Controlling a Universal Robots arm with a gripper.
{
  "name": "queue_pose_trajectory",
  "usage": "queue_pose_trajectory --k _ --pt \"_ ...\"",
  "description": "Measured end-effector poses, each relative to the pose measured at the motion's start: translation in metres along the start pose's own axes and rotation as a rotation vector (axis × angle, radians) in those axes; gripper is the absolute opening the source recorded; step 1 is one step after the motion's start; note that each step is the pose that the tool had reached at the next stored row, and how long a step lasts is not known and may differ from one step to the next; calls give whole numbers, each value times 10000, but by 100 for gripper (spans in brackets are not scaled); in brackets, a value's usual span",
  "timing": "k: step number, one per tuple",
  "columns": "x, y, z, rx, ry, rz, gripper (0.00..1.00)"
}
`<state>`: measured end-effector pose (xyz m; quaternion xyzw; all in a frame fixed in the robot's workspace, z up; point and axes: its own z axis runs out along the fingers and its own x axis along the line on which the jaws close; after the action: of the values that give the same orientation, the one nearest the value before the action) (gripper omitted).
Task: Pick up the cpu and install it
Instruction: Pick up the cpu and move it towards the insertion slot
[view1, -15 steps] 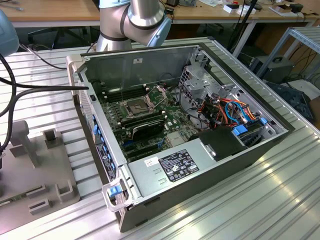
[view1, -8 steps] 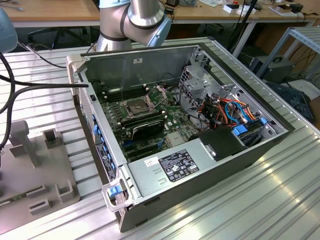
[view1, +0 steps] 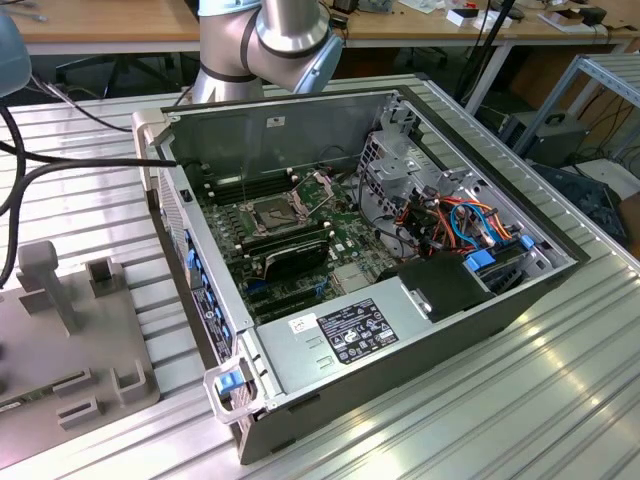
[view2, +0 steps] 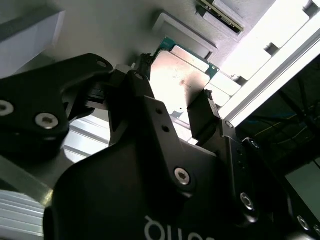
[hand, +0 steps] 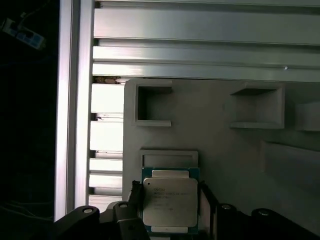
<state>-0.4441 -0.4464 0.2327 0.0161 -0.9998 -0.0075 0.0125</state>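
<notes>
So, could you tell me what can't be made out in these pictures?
The cpu: in the second wrist view the gripper covers part of it and glare washes out its face.
Whether the cpu rests on the holder or is lifted: cannot tell in both wrist views.
The socket: its contacts are too small in the exterior view.
The arm: cut off by the exterior view's top edge.

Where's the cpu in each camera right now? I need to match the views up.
Exterior view: find the grey fixture plate at the exterior view's left.
First wrist view: cpu over that plate, gripper jaws shut on its sides.
Second wrist view: cpu in the same grip.
Shared landmark: the plate's raised pockets.
</notes>
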Motion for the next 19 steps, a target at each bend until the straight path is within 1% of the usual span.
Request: queue_pose_trajectory --k 3,9,10,16,19 --pt "2 1 -73 -1 -1 0 55" --pt "5 3 -187 0 -1 0 55" --pt "5 3 -195 -1 -2 0 55" --pt "5 3 -198 -1 -1 0 55" --pt "6 3 -222 1 2 0 55"
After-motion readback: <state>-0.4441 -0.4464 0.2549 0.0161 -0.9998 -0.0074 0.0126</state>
